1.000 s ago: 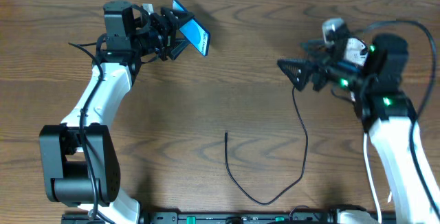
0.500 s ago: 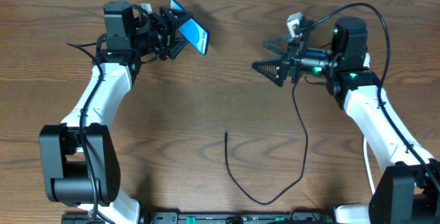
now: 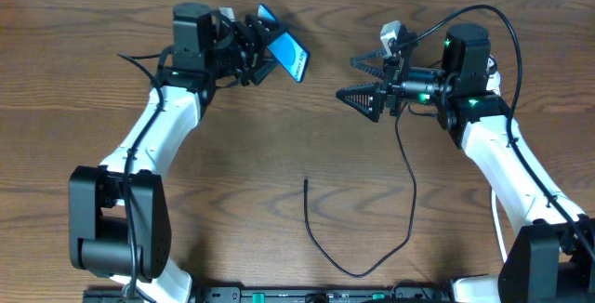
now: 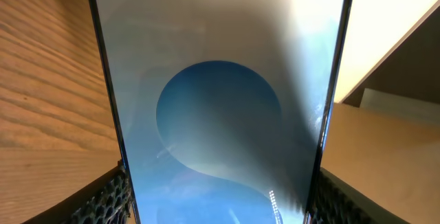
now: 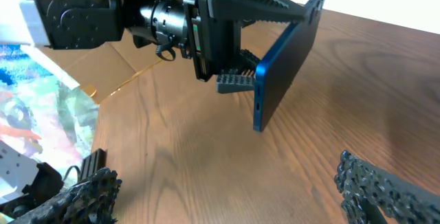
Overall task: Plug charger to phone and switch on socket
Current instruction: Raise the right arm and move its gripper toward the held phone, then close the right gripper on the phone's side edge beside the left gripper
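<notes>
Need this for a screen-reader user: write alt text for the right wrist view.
The left gripper clamps the phone and holds it above the wooden table, seen almost edge-on from this camera. The right gripper is open and empty, and its fingers frame the bottom corners of the picture.

Bright even lt; soft shadows; glare on phone (image 4: 220,114).

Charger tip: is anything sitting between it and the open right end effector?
Nothing visible. In the overhead view only bare table separates the right end effector from the charger tip, which lies free. The phone is held off the table in the left end effector, well to the side of that path.
</notes>
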Controlling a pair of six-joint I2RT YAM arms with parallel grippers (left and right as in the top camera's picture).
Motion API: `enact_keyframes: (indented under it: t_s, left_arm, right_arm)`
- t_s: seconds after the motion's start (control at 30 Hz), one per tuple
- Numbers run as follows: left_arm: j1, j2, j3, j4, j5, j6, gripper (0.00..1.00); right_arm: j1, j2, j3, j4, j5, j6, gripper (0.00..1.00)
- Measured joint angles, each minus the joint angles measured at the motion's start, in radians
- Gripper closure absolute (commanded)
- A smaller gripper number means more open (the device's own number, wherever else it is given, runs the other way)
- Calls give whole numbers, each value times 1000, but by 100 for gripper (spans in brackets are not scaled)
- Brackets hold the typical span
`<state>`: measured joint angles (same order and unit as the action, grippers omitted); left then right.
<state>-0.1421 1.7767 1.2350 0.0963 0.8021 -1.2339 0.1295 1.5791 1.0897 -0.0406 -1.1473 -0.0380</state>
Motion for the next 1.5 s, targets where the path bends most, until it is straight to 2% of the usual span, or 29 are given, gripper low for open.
enact_keyframes:
  t_s: [0.2, 0.4, 0.77, 0.97, 1.5]
  left_arm:
    - [-26, 0, 0, 0, -28, -2, 93]
    - [-37, 0, 0, 3, -58, -28, 92]
    - [-74, 0, 0, 6, -111, -96, 93]
    - [-88, 0, 0, 6, -114, -125, 93]
    - [-138, 0, 0, 6, -121, -193, 92]
  right_arm:
    - [0, 0, 0, -5, 20, 13, 1]
    - [8, 0, 2, -30, 148, 96, 1]
    - [179, 0, 2, -27, 394, 160, 1]
    - [204, 0, 2, -24, 509, 204, 1]
    - [204, 0, 2, 8, 599, 298, 1]
